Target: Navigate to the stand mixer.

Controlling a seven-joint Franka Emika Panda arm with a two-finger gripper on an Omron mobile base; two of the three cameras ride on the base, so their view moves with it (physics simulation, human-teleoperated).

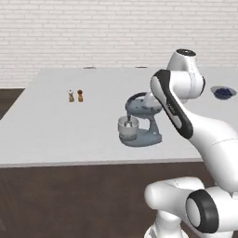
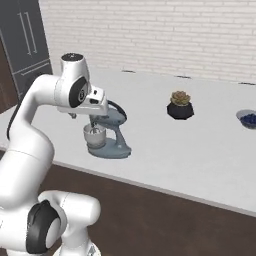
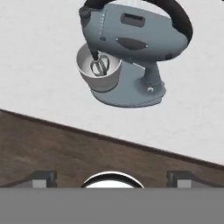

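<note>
The stand mixer (image 1: 139, 123) is blue-grey with an arched head and a pale bowl. It stands near the front edge of the grey counter (image 1: 60, 135), right in front of the arm. From the other side the stand mixer (image 2: 108, 134) sits just past my hand. In the hand view the stand mixer (image 3: 127, 52) lies at the top, its whisk in the bowl. My gripper (image 3: 111, 178) hovers on the near side of it over the counter's edge, fingers wide apart, holding nothing.
Two small shakers (image 1: 75, 96) stand at the counter's back left. A dark pot with a plant (image 2: 180, 105) and a blue bowl (image 2: 248, 120) sit to the right. A tall dark cabinet (image 2: 25, 45) stands at far left, before a white brick wall.
</note>
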